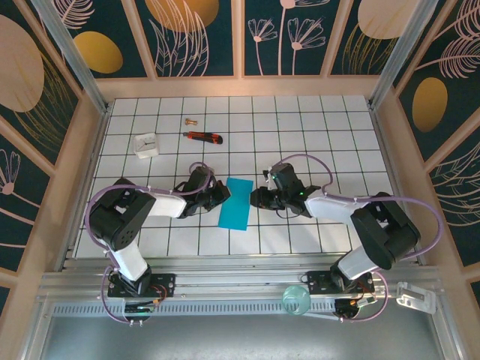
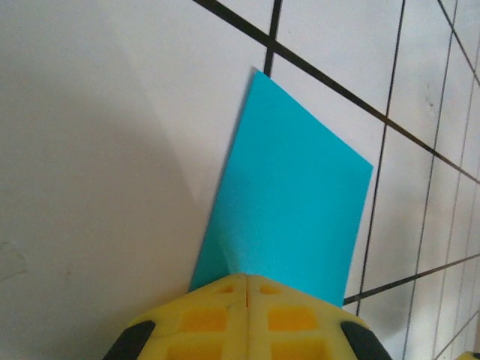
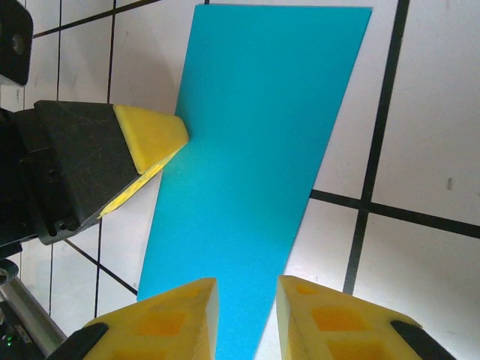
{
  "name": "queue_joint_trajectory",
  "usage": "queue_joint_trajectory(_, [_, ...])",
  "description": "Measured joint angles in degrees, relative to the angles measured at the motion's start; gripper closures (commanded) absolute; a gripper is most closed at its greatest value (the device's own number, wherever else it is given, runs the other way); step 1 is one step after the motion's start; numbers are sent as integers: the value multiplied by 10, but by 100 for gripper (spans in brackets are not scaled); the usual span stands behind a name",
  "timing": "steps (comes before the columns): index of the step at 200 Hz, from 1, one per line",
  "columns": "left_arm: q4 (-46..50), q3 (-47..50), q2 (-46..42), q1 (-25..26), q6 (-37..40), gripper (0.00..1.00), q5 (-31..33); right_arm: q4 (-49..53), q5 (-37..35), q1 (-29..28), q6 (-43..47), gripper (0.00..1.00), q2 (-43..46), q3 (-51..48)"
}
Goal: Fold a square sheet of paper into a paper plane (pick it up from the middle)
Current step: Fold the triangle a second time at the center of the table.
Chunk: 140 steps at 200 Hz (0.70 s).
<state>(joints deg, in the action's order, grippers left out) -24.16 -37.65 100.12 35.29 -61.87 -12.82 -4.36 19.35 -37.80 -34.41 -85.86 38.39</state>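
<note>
White tiles cover the counter. At the far left on it sits a small white block, with a red-and-black utility knife just to its right, both well apart from the work.

Nearer to us, the left end effector has its yellow fingers pressed together, and they look clamped on the left edge of the teal sheet of paper. The sheet lies at the middle of the counter between the two arms. It is now a narrow rectangle and not a square, so we judge that the first centre fold is made.

On the right, the right end effector stands at the opposite edge with its fingers apart, and the paper lies flat below them without being pinched.

We think the step in hand is taking hold of the folded sheet from both sides. The next move calls for the right fingers to close on that edge gently, without dragging or creasing the thin paper.
</note>
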Motion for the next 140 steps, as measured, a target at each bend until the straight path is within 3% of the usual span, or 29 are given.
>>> queue_joint_trajectory(26, [-4, 13, -45, 8, -12, 76, -5, 11, 0, 0, 0, 72, 5, 0])
queue_joint_trajectory(63, [46, -2, -119, -4, 35, 86, -9, 7, -3, -6, -7, 71, 23, -7])
queue_joint_trajectory(100, [94, -75, -46, -46, 93, 93, -46, -59, 5, -36, -41, 75, -20, -7])
queue_joint_trajectory(140, [116, -130, 38, -48, 124, 92, -77, -93, 15, -65, -66, 79, -89, -1])
